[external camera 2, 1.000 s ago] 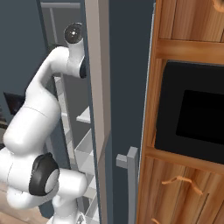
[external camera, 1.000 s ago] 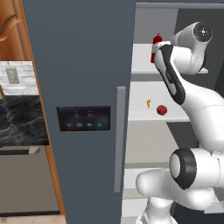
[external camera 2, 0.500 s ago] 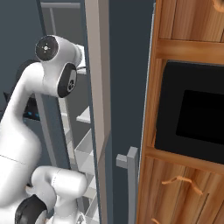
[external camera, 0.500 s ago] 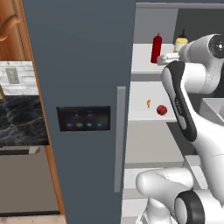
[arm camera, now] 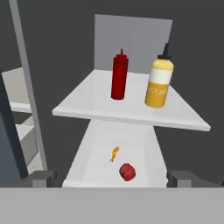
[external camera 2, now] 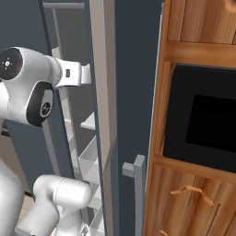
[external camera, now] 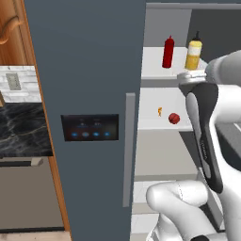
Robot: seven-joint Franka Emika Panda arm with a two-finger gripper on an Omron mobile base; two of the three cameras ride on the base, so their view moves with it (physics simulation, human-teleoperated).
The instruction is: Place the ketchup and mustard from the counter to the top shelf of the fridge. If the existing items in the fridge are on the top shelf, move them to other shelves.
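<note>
The red ketchup point(arm camera: 119, 75) and the yellow mustard point(arm camera: 159, 83) stand upright side by side on the top shelf point(arm camera: 83, 107) of the open fridge point(external camera: 89, 61). The same ketchup point(external camera: 168, 52) and mustard point(external camera: 193, 54) appear from the left base. On the shelf below point(arm camera: 94, 159) lie the existing items, a small red ball point(arm camera: 127, 172) and a tiny orange piece point(arm camera: 114, 153). My gripper point(arm camera: 113, 177) is open with nothing between its fingers, hanging back from both shelves and in front of them. The black counter point(external camera: 21, 132) is left of the fridge.
The fridge door point(external camera: 84, 150) with its grey bar handle point(external camera: 128, 150) stands open left of my arm. Door bins point(external camera 2: 90, 159) sit behind the door's edge. A wooden cabinet with a black oven point(external camera 2: 203, 120) stands on the right.
My hand has drawn back from the top shelf and dropped lower, uncovering the mustard beside the ketchup. Both bottles, the ball and the orange piece have stayed put.
</note>
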